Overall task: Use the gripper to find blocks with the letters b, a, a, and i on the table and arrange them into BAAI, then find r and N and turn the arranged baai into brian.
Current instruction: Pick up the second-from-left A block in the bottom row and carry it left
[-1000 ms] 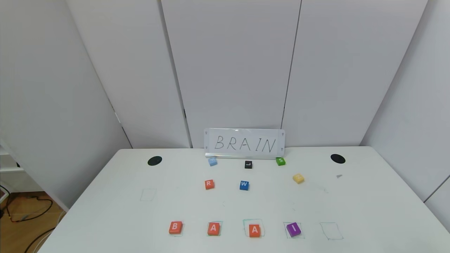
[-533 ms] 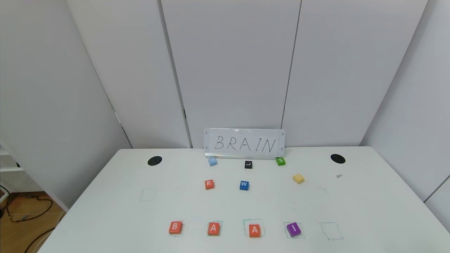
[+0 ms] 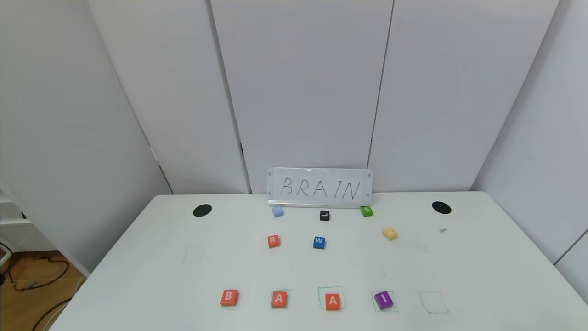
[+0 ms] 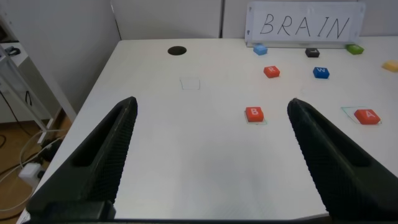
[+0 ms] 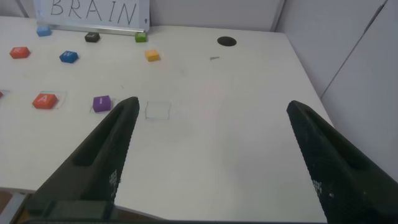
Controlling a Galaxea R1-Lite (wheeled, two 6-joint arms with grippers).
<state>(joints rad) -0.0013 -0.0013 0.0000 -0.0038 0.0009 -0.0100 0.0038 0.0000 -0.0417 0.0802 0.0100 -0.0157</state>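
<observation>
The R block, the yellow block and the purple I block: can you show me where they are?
R block (image 3: 273,241), head view, on its orange-red top face.
Yellow block (image 3: 390,233), head view, on its top face.
Purple I block (image 3: 383,300), head view, on its lettered top.

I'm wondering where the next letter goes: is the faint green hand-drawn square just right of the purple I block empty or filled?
Empty. The green hand-drawn square shows only bare white table inside its outline; the purple I block sits in the neighbouring square.

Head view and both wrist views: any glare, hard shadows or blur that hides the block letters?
Head view: even light, no glare, B block legible, N faint. Left wrist view: left gripper fingers dark, close. Right wrist view: right gripper likewise; letters unreadable.
</observation>
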